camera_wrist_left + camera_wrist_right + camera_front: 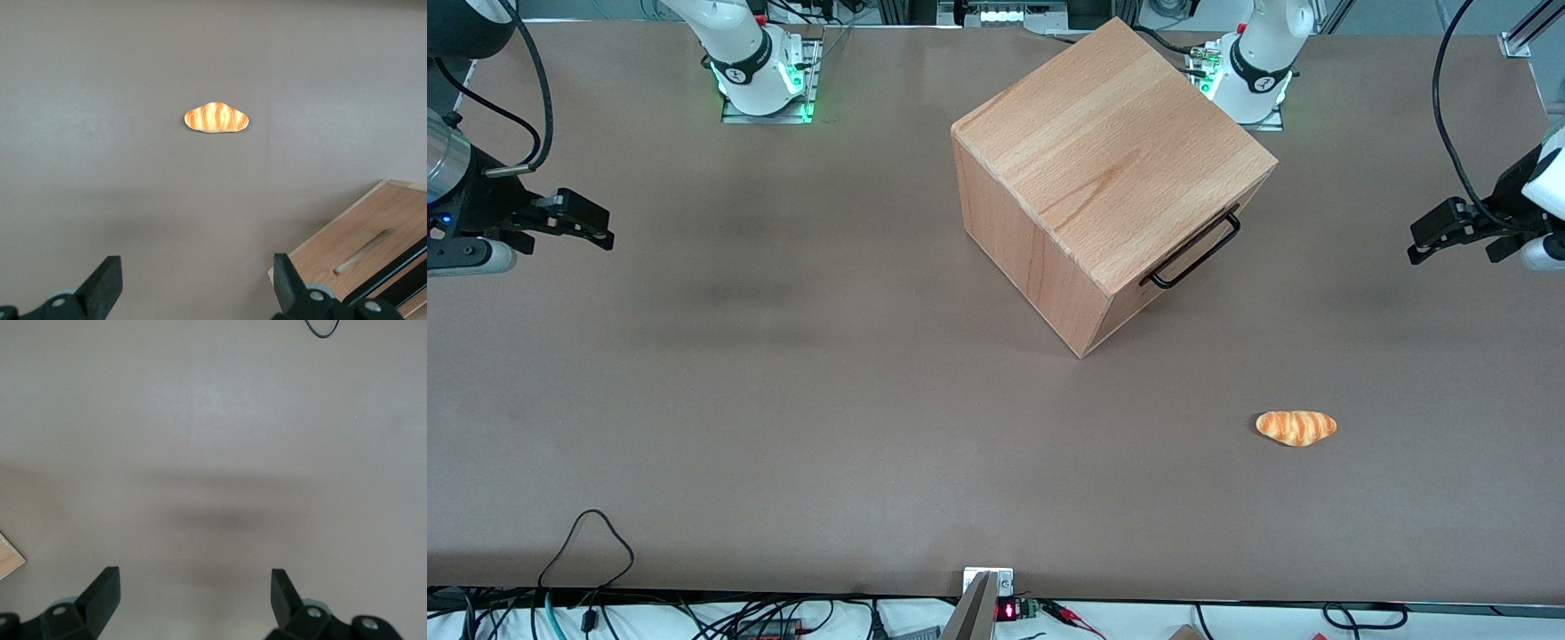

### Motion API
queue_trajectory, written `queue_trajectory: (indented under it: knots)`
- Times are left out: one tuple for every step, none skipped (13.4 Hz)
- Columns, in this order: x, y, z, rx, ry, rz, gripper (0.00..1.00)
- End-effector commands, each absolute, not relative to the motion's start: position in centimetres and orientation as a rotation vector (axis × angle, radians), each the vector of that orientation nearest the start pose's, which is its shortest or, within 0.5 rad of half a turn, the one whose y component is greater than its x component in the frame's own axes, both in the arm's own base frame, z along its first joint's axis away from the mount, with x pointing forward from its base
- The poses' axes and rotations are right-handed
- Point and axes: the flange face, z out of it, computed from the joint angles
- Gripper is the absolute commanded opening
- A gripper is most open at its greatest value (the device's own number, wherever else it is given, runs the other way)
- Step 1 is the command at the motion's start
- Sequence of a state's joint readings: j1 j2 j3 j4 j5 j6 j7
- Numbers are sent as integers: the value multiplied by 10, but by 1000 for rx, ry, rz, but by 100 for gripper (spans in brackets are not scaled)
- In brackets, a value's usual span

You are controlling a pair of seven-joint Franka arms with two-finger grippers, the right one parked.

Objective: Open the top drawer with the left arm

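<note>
The big beech-wood cube cabinet [1112, 151] stands mid-table, turned at an angle. Only a narrow strip of its front, with the top drawer [1131, 307], shows under the top edge. The thin black bar handle [1196, 247] sticks out from that front, and the drawer looks shut. My left arm's gripper [1424, 242] hovers over the table toward the working arm's end, well apart from the handle. Its fingers are open with nothing between them. In the left wrist view the gripper [197, 275] is open over bare table, with the cabinet's corner [360, 233] and black handle bar [399, 267] beside one finger.
A small orange bread roll [1296, 428] [216, 118] lies on the brown table [783, 400], nearer the front camera than the cabinet. Both arm bases [758, 67] [1258, 76] stand at the table's back edge. Cables [587, 551] trail along the near edge.
</note>
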State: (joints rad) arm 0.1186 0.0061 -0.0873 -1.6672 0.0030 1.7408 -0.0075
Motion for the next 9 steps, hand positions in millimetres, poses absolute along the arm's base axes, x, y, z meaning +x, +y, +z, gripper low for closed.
queue_trajectory:
  knots:
    - [582, 11, 576, -3134, -1, -32, 100]
    - [585, 3, 568, -3167, 53, -14, 100]
    - [588, -8, 559, -3190, 162, -2, 100]
    - [592, -17, 549, -3201, 273, 6, 100]
    - [593, -26, 539, -3216, 366, 18, 100]
    - [593, -41, 527, -3231, 465, 52, 100]
    - [593, -56, 515, -3234, 539, 79, 100]
    - [590, -71, 502, -3238, 586, 102, 100]
    - [586, -90, 492, -3248, 633, 118, 100]
